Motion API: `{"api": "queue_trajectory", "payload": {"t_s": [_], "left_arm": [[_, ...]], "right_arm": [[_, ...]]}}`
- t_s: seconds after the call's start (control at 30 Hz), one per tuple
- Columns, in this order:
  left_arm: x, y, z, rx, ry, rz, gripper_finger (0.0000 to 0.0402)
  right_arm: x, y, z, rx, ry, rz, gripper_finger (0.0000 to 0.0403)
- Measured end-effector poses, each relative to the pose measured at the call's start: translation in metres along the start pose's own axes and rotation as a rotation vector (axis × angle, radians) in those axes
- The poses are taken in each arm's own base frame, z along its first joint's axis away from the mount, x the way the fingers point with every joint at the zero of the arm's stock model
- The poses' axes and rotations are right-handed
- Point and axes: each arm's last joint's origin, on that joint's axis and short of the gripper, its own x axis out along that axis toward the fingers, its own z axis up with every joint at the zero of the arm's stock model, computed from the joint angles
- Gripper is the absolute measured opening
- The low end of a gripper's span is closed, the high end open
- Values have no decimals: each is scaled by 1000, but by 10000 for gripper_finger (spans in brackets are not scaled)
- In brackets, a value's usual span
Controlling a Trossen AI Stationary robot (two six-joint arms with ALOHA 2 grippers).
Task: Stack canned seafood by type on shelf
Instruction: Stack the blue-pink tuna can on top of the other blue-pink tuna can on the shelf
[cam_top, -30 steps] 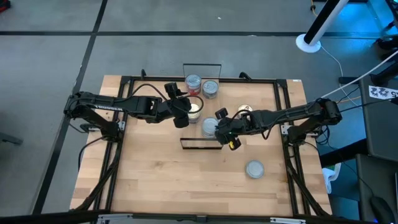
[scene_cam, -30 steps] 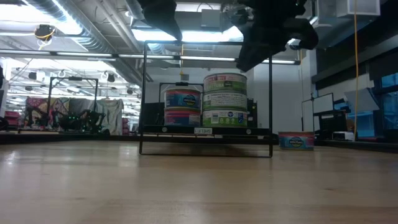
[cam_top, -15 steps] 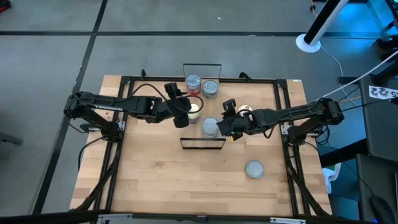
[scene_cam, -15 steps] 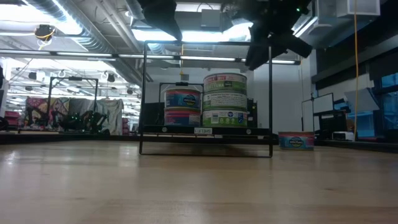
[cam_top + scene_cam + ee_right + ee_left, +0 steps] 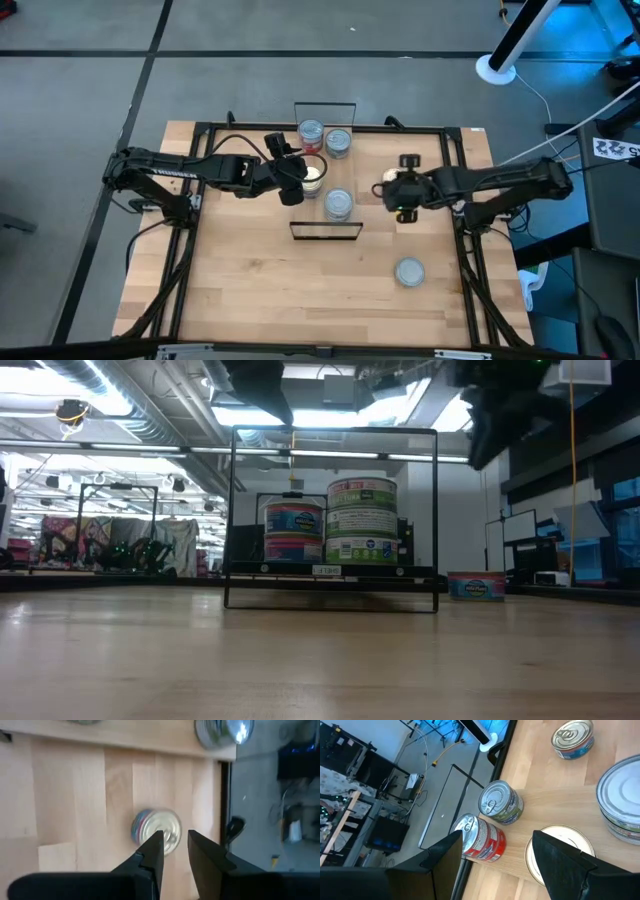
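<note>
right gripper [image 5: 393,192] has pulled back off the shelf [image 5: 326,215] and now hangs over a loose tin [image 5: 156,831] just right of it, fingers a little apart, holding nothing. that tin sits right below the fingertips. left gripper [image 5: 297,178] stayed over the shelf's gold-top tin [image 5: 313,177], fingers partly open.

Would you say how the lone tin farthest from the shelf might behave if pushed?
The lone tin sits flat, short and wide, so it would likely slide, not tip or roll. Its metal looks rigid; the smooth wall may slip in a loose grip.
</note>
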Motion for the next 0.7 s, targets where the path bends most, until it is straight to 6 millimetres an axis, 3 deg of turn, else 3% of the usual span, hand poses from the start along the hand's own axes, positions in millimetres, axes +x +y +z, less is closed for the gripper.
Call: {"api": "queue_trajectory", "payload": {"t_s": [0.27,0.5,0.7], "left_arm": [[0,-3,1,-73,-24,-114,237],[0,-5,2,-153,-30,-193,237],[-1,-8,2,-146,-38,-300,237]], "right_arm": [[32,4,-38,97,40,3,88],[77,15,-51,144,28,111,88],[89,16,-55,182,8,158,88]]}}
